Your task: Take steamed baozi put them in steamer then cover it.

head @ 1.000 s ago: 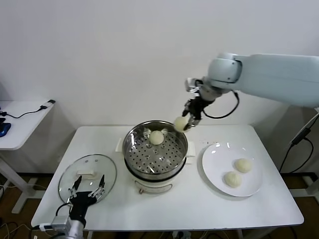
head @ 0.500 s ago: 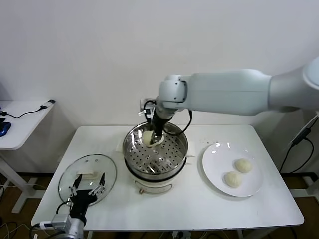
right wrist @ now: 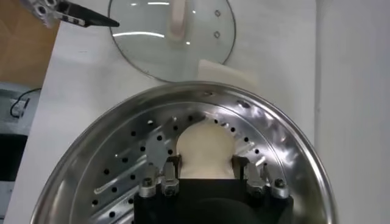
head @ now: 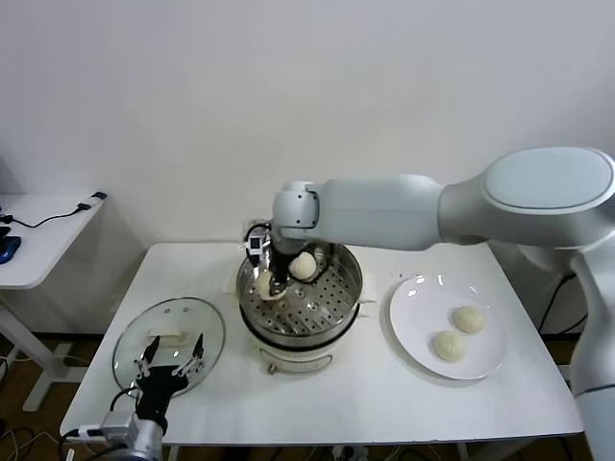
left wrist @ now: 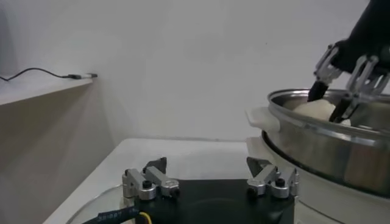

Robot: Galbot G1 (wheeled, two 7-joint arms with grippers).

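Observation:
The steamer [head: 338, 309] stands mid-table, its perforated tray [right wrist: 122, 164] showing. One baozi [head: 303, 266] lies at the tray's back. My right gripper [head: 270, 279] is down inside the steamer's left part, shut on a second baozi [head: 262, 286], which sits between the fingers in the right wrist view [right wrist: 206, 149] just over the tray. Two more baozi [head: 469, 319] [head: 449, 345] lie on the white plate [head: 408, 322]. The cover [head: 168, 341] lies flat on the table at the left. My left gripper [head: 171, 370] is open and empty at the cover's near edge.
The steamer's white base handle [left wrist: 263, 118] sticks out toward the cover. A small side table [head: 38, 230] with a cable stands off to the far left. In the left wrist view the steamer wall [left wrist: 323, 143] rises close by, with the right gripper [left wrist: 341, 82] above it.
My right arm has swung left from above the steamer's far right rim and lowered the baozi into the tray's left part. The left arm has stayed put.

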